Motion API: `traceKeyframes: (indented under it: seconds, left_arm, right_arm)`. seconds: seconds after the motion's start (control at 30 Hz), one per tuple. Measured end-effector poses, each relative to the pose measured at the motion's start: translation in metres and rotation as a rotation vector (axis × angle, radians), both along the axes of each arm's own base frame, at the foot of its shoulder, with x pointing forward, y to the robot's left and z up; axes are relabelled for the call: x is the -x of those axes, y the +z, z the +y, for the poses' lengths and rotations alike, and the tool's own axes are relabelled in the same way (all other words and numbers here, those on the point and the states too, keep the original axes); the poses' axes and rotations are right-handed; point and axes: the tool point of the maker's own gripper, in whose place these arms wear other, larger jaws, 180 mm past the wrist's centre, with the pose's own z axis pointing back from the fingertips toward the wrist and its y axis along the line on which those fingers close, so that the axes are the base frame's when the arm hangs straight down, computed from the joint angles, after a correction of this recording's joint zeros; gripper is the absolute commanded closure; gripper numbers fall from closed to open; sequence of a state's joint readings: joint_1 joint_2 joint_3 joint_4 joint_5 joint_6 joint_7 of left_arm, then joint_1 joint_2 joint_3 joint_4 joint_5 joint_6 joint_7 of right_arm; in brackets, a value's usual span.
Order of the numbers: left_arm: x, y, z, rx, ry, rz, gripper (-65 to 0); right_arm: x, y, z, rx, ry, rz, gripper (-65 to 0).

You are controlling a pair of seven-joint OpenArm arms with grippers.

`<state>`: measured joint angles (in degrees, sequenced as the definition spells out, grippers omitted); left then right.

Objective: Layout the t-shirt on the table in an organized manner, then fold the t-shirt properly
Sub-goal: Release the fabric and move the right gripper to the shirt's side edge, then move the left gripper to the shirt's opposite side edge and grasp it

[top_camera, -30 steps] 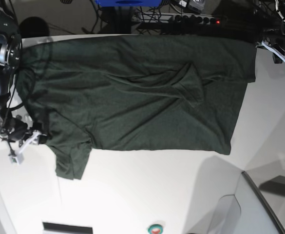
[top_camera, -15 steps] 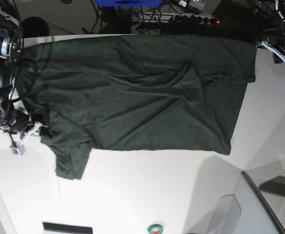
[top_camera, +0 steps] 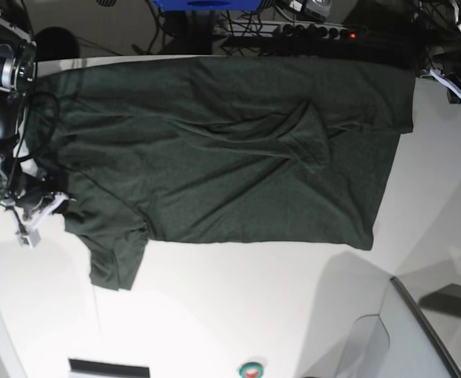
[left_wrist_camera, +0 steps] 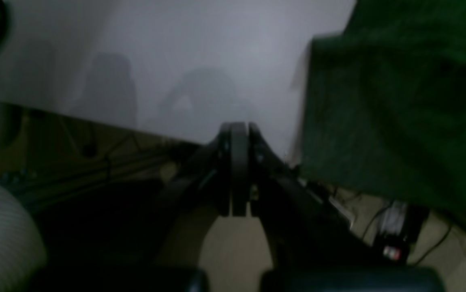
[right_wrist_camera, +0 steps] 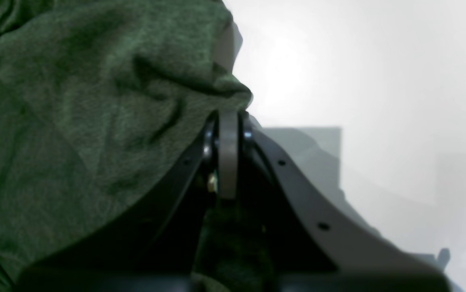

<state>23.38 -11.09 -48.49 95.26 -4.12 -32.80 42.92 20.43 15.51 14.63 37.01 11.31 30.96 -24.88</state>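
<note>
Shirt spread wide, my right pincer on its edge

The t-shirt (top_camera: 214, 150) lies long left-to-right across the far table (top_camera: 238, 315); my right pincer (right_wrist_camera: 228, 117) is clamped on its left edge, my left pincer (left_wrist_camera: 235, 129) closed empty beside the right corner.

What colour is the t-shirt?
Dark green, plain, no print. The t-shirt shows best in the base view.

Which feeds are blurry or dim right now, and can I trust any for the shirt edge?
Left wrist: dim, soft throughout, t-shirt smeared. Right wrist: fabric weave sharp, white table washed out by glare. Base: evenly lit, shirt edges crisp; trust this one.
</note>
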Motion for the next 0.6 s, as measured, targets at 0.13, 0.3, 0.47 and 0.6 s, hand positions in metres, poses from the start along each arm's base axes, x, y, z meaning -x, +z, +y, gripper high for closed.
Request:
traceKeyframes:
  seconds: [0.13,0.3,0.47,0.6]
  left_arm:
    - [-0.023,-0.01,-0.011,0.033,-0.064,-0.004,0.0]
    - [-0.056,0.005,-0.006,0.02,-0.06,-0.069,0.0]
    - [-0.118,0.011,-0.019,0.047,-0.132,-0.133,-35.2]
    - [-0.156,-0.013,-0.033,0.074,-0.19,-0.056,-51.5]
  right_arm:
    - [-0.003,0.017,-0.004,0.051,0.027,-0.068,-0.8]
    - [0.006,0.033,-0.006,0.107,0.061,-0.123,-0.8]
    - [0.011,0.035,-0.006,0.126,0.076,-0.109,-0.8]
    - [0.015,0.037,-0.005,0.133,0.084,-0.114,-0.8]
